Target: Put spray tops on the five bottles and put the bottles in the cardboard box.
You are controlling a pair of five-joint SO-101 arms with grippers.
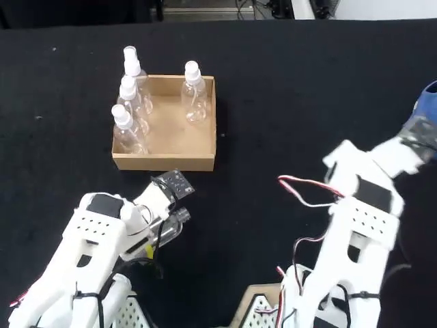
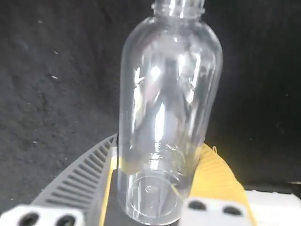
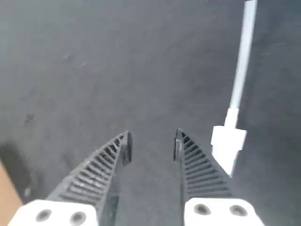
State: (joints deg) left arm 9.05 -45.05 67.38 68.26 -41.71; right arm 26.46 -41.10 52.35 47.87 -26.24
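Note:
A clear bottle (image 2: 169,94) with a bare neck and no spray top sits between the fingers of my left gripper (image 2: 155,193), which is shut on its lower body. In the high view this bottle (image 1: 176,220) lies tilted just in front of the cardboard box (image 1: 205,147). Several bottles with white spray tops stand in the box, one (image 1: 193,89) at the back right and the others (image 1: 126,113) along the left wall. My right gripper (image 3: 152,139) hangs open over the black table. A white spray top (image 3: 229,141) with its long tube lies just outside one finger.
The black cloth (image 1: 287,89) covers the whole table. The right arm's white body (image 1: 358,212) stretches toward the right edge, where a blue object (image 1: 427,102) shows. Red and white cables (image 1: 307,195) loop beside that arm.

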